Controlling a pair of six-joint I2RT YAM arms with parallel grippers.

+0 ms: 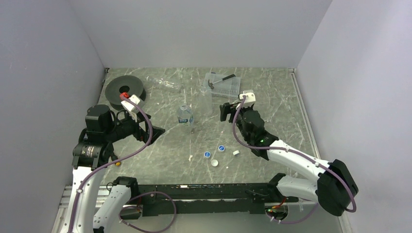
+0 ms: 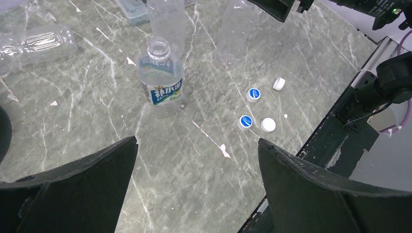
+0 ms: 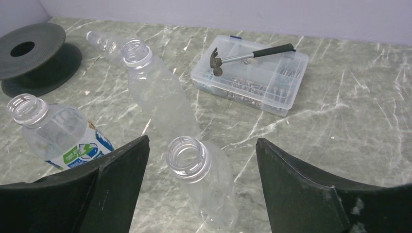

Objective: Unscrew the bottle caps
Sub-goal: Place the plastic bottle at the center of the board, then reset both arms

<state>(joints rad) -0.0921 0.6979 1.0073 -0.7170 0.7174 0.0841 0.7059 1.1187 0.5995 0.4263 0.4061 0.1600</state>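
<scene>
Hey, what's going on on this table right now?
Two robot arms are unscrewing bottle caps. Four caps lie loose on the table, and the labelled bottle, the tall clear bottle and the nearer clear bottle all stand with bare necks. The right hand is open on either side of the nearer clear bottle, not gripping it. The left hand is open and empty.

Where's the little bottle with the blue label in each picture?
Top external: the labelled bottle stands near the centre.
Left wrist: it is in the upper middle.
Right wrist: it is at the left edge, mid-height.
Shared landmark: the clear tray, beyond the bottle in every view.
</scene>
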